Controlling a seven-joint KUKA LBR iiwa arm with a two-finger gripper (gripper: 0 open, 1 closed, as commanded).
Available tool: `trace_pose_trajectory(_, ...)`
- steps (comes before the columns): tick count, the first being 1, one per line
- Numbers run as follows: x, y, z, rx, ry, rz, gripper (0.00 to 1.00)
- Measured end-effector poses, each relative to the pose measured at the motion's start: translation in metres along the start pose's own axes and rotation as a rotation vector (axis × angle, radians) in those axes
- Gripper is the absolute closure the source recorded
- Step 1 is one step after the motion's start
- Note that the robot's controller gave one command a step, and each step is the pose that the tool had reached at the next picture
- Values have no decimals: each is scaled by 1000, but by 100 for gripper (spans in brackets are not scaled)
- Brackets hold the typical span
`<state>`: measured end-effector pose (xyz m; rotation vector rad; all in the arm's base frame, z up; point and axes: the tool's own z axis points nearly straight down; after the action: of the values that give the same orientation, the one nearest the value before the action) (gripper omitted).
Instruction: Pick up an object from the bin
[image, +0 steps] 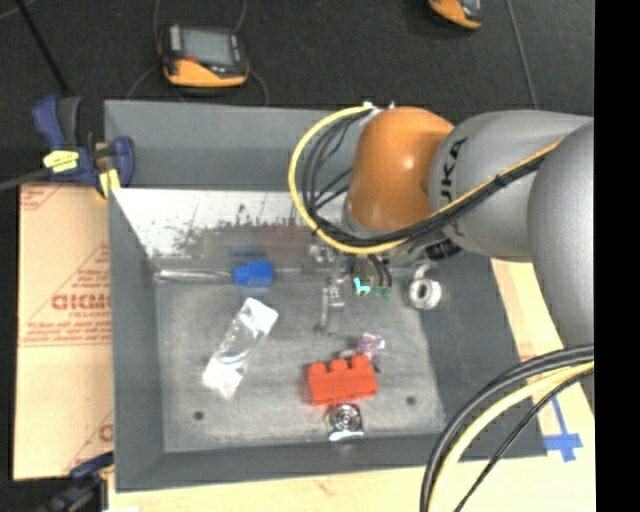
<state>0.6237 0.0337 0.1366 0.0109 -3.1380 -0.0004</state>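
Note:
My gripper (329, 298) hangs below the arm's orange cover, over the back middle of the bin floor. Nothing shows in its grasp. A blue block (253, 272) lies to its left near the back wall. An orange-red toy brick (341, 381) sits on the floor in front of the gripper, with a small purple piece (371, 345) at the brick's back right corner. To the gripper's right lies a silver metal ring (424, 292).
A clear plastic bag (239, 345) lies on the left part of the floor. A shiny metal piece (345, 422) rests near the front wall, just in front of the brick. The arm and its cables cover the bin's back right part.

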Motion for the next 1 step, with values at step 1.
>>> trace_pose_trajectory(1, 97, -69, 4, 3, -1, -145, 0)
